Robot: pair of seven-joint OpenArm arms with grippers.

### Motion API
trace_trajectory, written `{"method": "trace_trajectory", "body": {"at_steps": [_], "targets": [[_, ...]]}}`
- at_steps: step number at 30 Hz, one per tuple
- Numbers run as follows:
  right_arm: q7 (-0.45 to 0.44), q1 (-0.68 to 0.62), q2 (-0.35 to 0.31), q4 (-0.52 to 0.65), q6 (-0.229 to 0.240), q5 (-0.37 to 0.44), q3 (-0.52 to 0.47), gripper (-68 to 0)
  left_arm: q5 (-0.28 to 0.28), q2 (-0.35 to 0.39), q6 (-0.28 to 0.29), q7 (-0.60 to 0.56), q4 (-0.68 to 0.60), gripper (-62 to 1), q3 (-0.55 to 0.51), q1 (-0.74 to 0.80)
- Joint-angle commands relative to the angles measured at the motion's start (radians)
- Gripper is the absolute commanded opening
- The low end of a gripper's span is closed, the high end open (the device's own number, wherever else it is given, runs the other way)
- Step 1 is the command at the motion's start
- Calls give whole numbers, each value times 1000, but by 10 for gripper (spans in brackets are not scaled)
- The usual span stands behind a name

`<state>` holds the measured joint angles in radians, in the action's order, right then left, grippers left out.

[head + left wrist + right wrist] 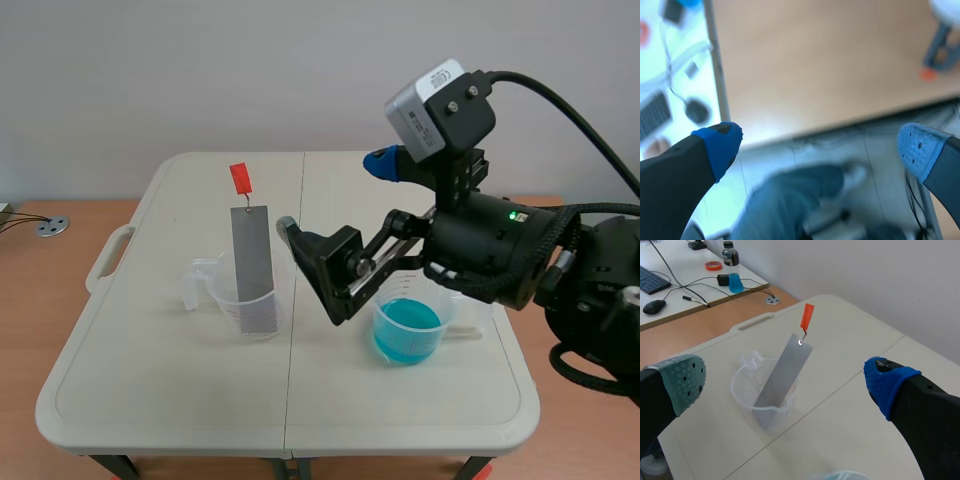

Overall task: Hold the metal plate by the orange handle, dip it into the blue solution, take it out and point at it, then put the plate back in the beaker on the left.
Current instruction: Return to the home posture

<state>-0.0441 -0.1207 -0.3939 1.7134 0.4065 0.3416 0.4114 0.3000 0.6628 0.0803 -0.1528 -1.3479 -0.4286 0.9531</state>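
Scene view: a white folding plastic table (150,400) holds two beakers. The clear plastic beaker on the left (262,322) has a flat grey metal plate (253,265) standing in it, leaning slightly, with its small orange-red handle tag (239,178) at the top. To the right stands a clear beaker of blue solution (407,330). The right gripper (332,195) hangs above the table between the two beakers, its jaws spread wide and holding nothing. Left wrist view: the left gripper (820,145) is spread wide with nothing between its blue pads, above a blurred floor away from the table. Right wrist view: the right gripper (785,382) gapes wide and empty. Ahead of it, the metal plate (785,375) leans in the clear beaker (747,400), untouched, with its orange tag (807,317) uppermost.
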Motion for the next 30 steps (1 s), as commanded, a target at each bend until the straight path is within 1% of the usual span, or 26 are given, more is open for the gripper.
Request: {"method": "trace_trajectory", "body": {"at_steps": [1,5,8,9,11,12,14,21,25,30], "targets": [[-11,-19,-3,34,-2,-6,-29,-12,4,-8,0,-60,-60,14,-2,34],[-12,-100,-3,84,-2,-19,-88,-12,4,-10,3,-174,-172,14,-5,76],[-18,-153,-3,115,-2,-29,-127,-12,5,-16,13,-219,-253,14,-5,84],[-21,-172,-3,123,-2,-29,-139,-12,8,-17,23,-229,-277,14,-5,83],[-39,-208,-3,135,-2,-44,-161,-12,37,-17,45,-246,-328,14,1,83],[-48,-225,-3,140,-2,-51,-171,-12,47,-17,53,-249,-353,14,5,83],[-61,-257,-3,148,-2,-52,-188,-12,50,-17,72,-250,-402,14,16,83],[-106,-363,-3,185,-3,-67,-243,-12,48,-40,81,-255,-527,14,98,77],[-129,-417,-3,209,-3,-67,-278,-12,48,-69,89,-262,-559,14,148,72],[-143,-467,-3,222,-3,-66,-314,-12,43,-70,96,-257,-565,14,230,56]]}}
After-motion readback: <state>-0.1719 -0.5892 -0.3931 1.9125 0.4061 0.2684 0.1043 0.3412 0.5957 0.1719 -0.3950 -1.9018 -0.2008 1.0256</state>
